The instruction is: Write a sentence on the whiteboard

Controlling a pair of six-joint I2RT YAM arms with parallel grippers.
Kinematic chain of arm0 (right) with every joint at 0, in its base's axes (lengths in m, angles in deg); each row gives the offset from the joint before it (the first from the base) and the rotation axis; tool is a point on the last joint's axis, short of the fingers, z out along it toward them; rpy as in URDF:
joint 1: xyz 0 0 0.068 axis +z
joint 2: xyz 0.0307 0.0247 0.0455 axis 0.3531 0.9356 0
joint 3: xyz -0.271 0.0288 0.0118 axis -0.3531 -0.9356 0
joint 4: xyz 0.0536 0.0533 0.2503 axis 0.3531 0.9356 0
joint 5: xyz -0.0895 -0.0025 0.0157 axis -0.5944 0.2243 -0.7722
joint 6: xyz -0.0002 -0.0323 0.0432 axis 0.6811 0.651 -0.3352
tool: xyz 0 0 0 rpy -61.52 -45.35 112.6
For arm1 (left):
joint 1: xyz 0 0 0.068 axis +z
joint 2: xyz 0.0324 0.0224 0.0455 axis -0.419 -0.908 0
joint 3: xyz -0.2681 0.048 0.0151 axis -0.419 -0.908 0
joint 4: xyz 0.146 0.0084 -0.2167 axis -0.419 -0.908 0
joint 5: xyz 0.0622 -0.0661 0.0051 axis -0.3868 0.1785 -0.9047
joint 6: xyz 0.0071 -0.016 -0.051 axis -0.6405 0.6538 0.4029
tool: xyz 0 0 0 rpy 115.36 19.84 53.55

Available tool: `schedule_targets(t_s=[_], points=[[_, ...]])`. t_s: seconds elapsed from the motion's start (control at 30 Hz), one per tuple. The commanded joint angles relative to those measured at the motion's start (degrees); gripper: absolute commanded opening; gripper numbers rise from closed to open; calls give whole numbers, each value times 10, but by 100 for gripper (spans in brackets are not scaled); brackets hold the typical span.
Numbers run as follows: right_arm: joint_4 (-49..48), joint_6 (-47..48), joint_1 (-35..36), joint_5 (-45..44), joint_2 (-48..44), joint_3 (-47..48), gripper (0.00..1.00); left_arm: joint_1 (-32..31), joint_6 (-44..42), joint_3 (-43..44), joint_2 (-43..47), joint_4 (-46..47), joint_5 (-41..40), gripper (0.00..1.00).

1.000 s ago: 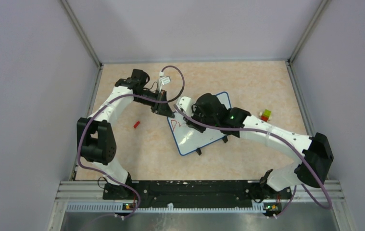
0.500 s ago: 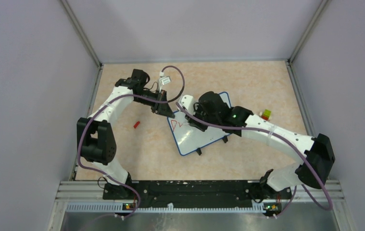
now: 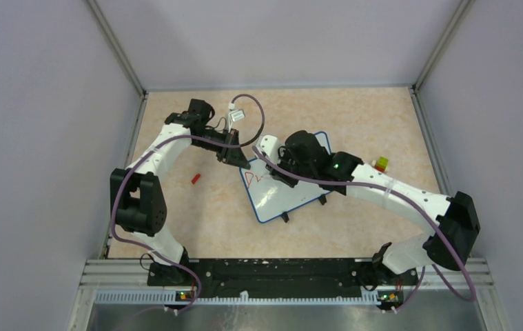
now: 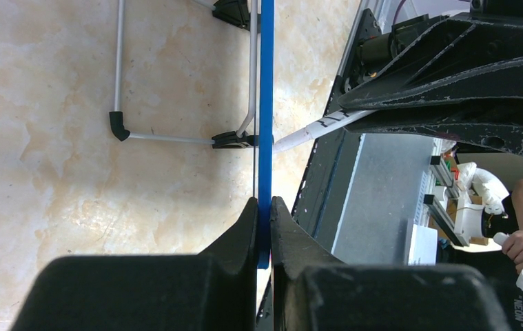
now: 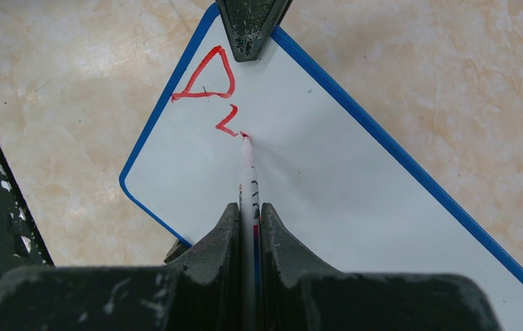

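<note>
Count: one whiteboard [image 5: 355, 207], two red letters [image 5: 203, 95], one pen [image 5: 248, 172]. Our left gripper [image 4: 264, 208] pinches its blue rim; our right gripper [image 5: 249, 210] pinches the pen, tip touching board.

- whiteboard [image 3: 282, 200]: far part under right arm [image 3: 375, 187] in top view; edge-on in left wrist view, face unseen; cropped right and bottom in right wrist view.
- marker [image 5: 247, 165]: only held end hidden between jaws.
- small red item [image 3: 195, 178]: too small to identify.
</note>
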Motion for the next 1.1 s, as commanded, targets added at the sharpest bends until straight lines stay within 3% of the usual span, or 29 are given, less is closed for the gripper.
schedule_targets(t_s=[0.0,0.4,1.07], points=[[-3,10,-20,-27,-9,25,0,-6,7,3,7,-1,8,0],[-8,1,-18,-11,12,63,0,-6,7,6,5,-2,9,0],[0,4,8,-4,5,4,0,-6,4,-1,5,-1,8,0]])
